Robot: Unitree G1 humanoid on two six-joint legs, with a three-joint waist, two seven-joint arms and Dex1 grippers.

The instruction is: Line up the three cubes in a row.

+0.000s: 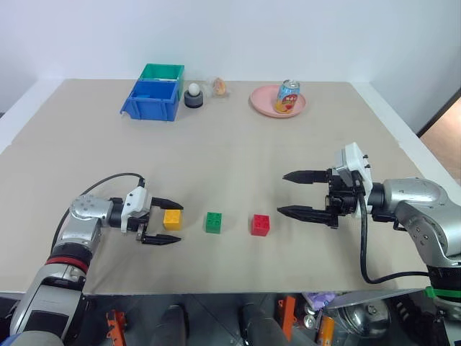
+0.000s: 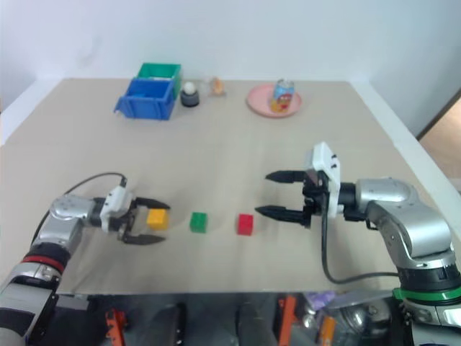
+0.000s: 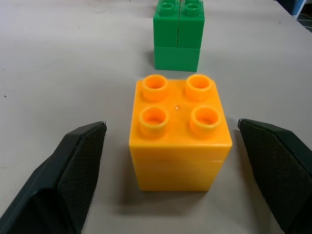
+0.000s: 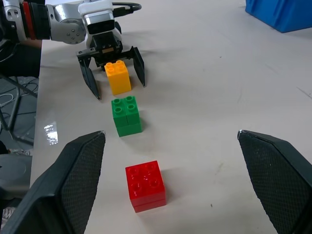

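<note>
Cubes: yellow-orange cube (image 1: pixel 172 219), green cube (image 1: pixel 213 222) and red cube (image 1: pixel 260 225) stand in a row on the table (image 1: pixel 238 144), apart from one another.
Left hand (image 1: pixel 163 223): released, fingers spread either side of the yellow-orange cube, clear gaps visible.
Right hand (image 1: pixel 302 194): spread wide, empty, beside the red cube.
Hard to make out: small items near the blue bin (image 1: pixel 153 99).

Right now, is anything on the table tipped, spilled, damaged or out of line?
Nothing stands out. The yellow-orange cube, green cube and red cube sit upright, studs up, in a fairly straight row with gaps between them. The left gripper stands open around the yellow-orange cube without touching it; the right gripper is open beside the red one.
</note>
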